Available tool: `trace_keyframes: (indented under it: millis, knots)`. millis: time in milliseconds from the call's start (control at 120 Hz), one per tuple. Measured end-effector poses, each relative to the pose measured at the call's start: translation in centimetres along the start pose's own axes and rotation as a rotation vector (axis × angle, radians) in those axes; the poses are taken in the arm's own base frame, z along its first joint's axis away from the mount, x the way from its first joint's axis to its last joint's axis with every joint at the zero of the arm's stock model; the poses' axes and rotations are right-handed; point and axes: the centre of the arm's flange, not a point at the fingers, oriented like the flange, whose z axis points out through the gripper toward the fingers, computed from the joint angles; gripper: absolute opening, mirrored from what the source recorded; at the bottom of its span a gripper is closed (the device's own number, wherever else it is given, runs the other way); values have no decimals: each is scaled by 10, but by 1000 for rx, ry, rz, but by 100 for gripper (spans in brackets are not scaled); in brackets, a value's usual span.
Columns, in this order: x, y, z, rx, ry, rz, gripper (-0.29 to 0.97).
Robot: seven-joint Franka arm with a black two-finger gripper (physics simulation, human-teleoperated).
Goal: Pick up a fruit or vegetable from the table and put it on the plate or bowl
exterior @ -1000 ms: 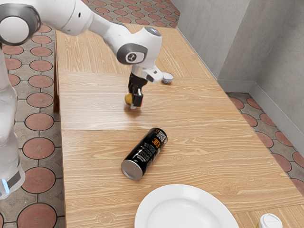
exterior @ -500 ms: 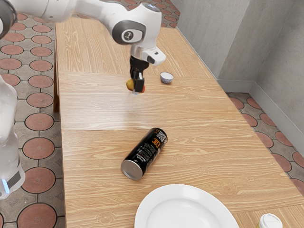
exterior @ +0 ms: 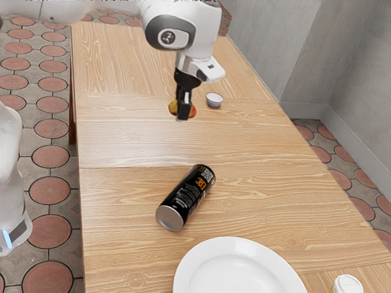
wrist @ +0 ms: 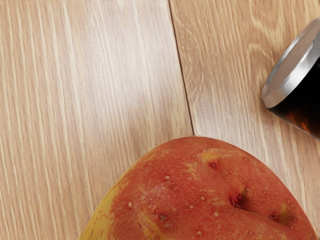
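Our pincer (exterior: 184, 115) pinches the red-yellow fruit (exterior: 173, 108) from two sides and holds it in the air above the counter (exterior: 122, 140), near the small cup (exterior: 214, 99), well apart from the lying black can (exterior: 185, 196) and the white plate (exterior: 238, 268) at the counter's near edge

The gripper (exterior: 182, 113), clamped on the fruit (exterior: 192, 112), rose from the table (exterior: 122, 140) and carried it slightly toward the exterior view's right.
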Motion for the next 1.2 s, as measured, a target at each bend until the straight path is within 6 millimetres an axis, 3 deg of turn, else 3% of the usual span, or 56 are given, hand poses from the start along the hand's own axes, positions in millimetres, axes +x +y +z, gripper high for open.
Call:
trace_keyframes:
  millis: [350, 633, 958, 1200]
  knots:
    - [16, 77, -21, 29, 24, 89, 15]
    - [35, 164, -47, 45, 78, 187, 15]
    - [56, 242, -55, 23, 106, 266, 15]
    - [40, 312, -60, -5, 121, 347, 15]
